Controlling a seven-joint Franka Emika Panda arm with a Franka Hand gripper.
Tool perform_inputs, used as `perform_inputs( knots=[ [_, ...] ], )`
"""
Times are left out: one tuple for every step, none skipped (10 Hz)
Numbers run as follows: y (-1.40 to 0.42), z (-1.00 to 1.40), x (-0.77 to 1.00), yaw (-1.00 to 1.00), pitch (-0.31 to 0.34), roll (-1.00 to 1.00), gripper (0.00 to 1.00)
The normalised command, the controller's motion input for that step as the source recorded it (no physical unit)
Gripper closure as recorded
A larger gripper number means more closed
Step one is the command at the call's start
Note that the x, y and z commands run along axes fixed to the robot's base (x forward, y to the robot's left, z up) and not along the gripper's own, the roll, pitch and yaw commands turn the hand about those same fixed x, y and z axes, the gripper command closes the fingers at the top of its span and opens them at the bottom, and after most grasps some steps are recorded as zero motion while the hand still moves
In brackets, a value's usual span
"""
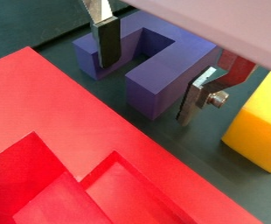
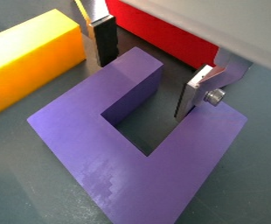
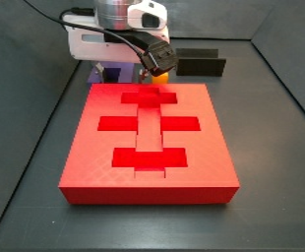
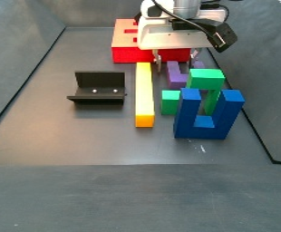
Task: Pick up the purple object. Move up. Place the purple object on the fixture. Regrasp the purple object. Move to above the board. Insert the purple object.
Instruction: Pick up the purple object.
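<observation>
Across the dark grey floor, largest first: the large flat red board (image 3: 150, 143) with cross- and bar-shaped recesses, all recesses empty, nothing inserted. Next, the long yellow bar (image 4: 143, 93), lying flat between the fixture and the purple piece. Next, a tall blue U-shaped block (image 4: 208, 113) near the floor's front edge, with a green stepped block (image 4: 189, 87) just behind it; neither belongs to the task. Next, the black L-shaped fixture (image 4: 96, 88) on its base plate, well apart from the arm, its top bare. Next, the small purple U-shaped block (image 2: 149, 149), lying flat on the floor just beside the board's edge, between yellow bar and green block. Smallest, the gripper (image 2: 149, 70): lowered over the purple block, jaws spread, silver fingers (image 2: 100, 42) straddling one prong, pads seemingly not yet pressing on it; nothing held. Progress, as judged: first step under way, grasp not closed; lift, fixture placement, regrasp, transfer and insertion all outstanding.
</observation>
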Motion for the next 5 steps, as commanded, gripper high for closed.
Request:
perform_inputs(
  knots=[
    [0.00, -0.10, 0.00, 0.00, -0.107, -0.03, 0.00],
    [0.00, -0.09, 0.06, 0.00, -0.107, -0.03, 0.00],
    [-0.02, -0.07, 0.13, 0.00, -0.071, 0.00, 0.00],
    [0.00, -0.05, 0.08, 0.00, -0.050, 0.00, 0.00],
    [0.00, 0.00, 0.00, 0.00, 0.000, 0.02, 0.00]
  ],
)
